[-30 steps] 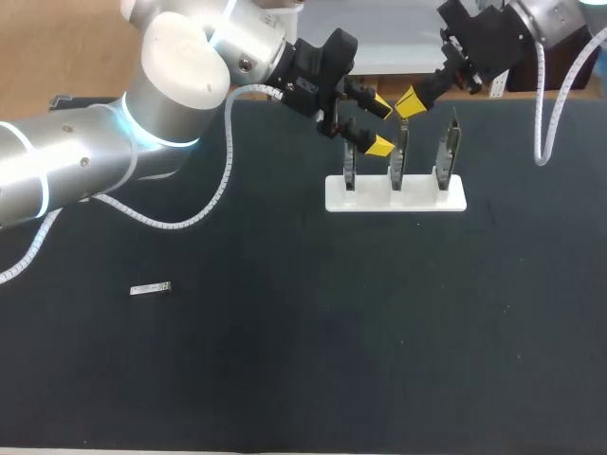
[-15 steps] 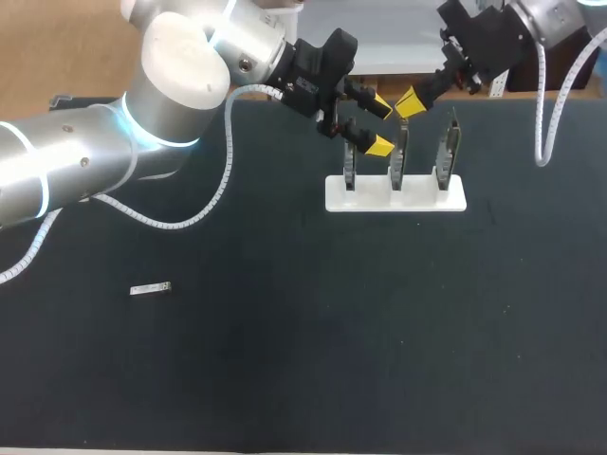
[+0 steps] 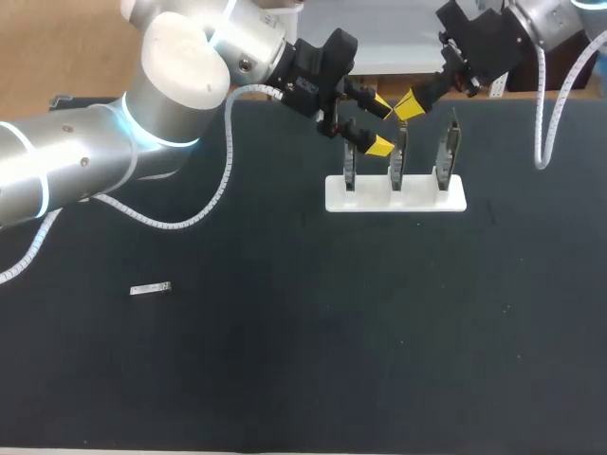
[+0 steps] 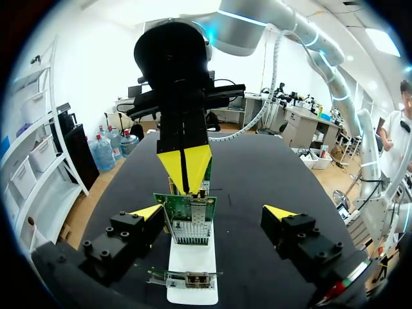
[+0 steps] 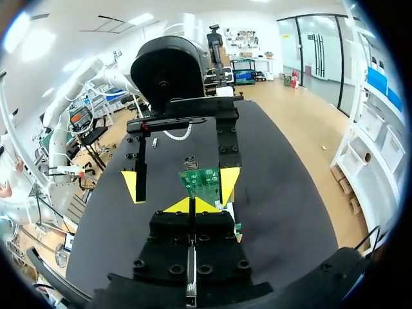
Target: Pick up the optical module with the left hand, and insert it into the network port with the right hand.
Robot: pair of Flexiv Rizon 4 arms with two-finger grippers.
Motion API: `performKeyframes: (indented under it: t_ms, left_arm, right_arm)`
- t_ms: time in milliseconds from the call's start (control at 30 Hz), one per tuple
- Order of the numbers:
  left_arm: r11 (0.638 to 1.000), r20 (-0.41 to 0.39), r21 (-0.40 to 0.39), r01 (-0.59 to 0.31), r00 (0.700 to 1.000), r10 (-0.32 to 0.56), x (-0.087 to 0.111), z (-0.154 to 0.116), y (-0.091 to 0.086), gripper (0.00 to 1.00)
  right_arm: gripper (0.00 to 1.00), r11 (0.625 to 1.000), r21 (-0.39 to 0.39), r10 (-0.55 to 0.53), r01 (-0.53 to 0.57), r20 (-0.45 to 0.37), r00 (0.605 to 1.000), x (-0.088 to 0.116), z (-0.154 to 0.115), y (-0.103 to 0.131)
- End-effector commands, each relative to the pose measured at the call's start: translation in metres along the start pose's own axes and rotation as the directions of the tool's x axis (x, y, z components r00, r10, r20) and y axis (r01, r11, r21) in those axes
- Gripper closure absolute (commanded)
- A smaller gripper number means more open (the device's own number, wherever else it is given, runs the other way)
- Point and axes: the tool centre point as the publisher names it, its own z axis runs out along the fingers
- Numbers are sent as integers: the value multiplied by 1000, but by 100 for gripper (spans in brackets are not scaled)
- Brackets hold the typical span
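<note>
Black tabletop (image 3: 285, 360) holds a white stand (image 3: 395, 194) with three upright circuit boards at its far side. The optical module (image 3: 150, 287) lies flat well off to the left, apart from both arms. The left gripper (image 3: 379, 125) hangs spread wide by the middle board (image 3: 399, 166), grasping nothing. The right gripper (image 3: 408, 104) is pinched closed just above that board.
</note>
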Motion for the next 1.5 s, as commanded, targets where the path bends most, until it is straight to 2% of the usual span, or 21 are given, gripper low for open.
performKeyframes:
  t_ms: [33,433,500,633,800,967,1100,1500]
  left_arm:
    - [1000,-2,-5,1,1000,-1,0,0,-2,0]
    - [1000,-2,-5,1,1000,-1,0,0,-2,0]
    - [1000,-2,-5,1,1000,-1,0,0,-2,0]
    - [1000,-2,-5,1,1000,-1,0,0,-2,0]
    - [1000,-2,-5,1,1000,-1,0,0,-2,0]
    - [1000,-2,-5,1,1000,-1,0,0,-2,0]
    - [1000,-2,-5,1,1000,-1,0,0,-2,0]
    - [1000,-2,-5,1,1000,-1,0,0,-2,0]
  right_arm:
    - [100,1000,8,-7,6,14,1000,5,3,3]
    - [100,997,43,-70,68,53,996,-16,-12,7]
    - [100,995,57,-85,83,43,995,-20,-17,9]
    - [100,993,77,-97,91,80,992,-22,-32,13]
    - [100,989,120,-96,84,96,991,-10,-52,14]
    - [100,987,122,-123,107,127,984,3,-70,21]
    - [100,985,134,-127,111,123,984,14,-81,23]
    - [100,989,106,-117,107,99,988,39,-92,27]
